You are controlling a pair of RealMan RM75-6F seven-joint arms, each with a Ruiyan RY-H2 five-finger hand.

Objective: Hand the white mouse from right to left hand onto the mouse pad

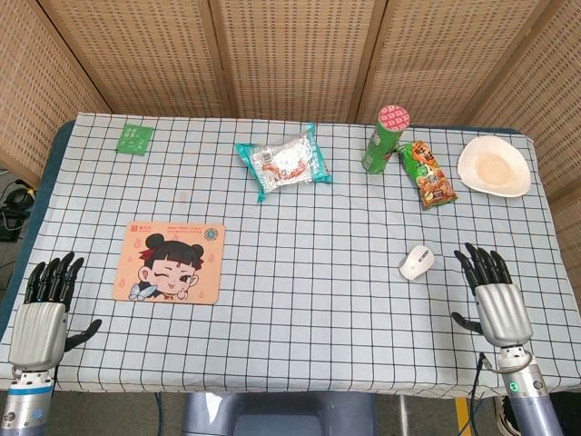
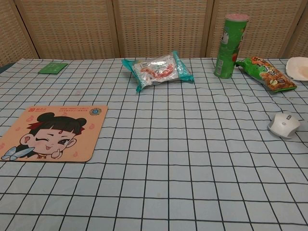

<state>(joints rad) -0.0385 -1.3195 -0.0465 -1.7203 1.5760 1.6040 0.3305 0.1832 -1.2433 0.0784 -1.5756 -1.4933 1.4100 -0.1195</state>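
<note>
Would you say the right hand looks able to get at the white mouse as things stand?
Probably yes. The right hand hovers open above the checked tablecloth, just beside the small white computer mouse, with only bare cloth between them; the snack packets sit further back.

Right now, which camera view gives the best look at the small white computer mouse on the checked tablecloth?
The chest view: the small white computer mouse appears larger there, side-on, with its wheel and rounded shell clear. The head view shows the mouse smaller from above, but places it just left of the open right hand, not touching.

White mouse (image 1: 417,262), grid-checked tablecloth (image 1: 318,300)
</note>
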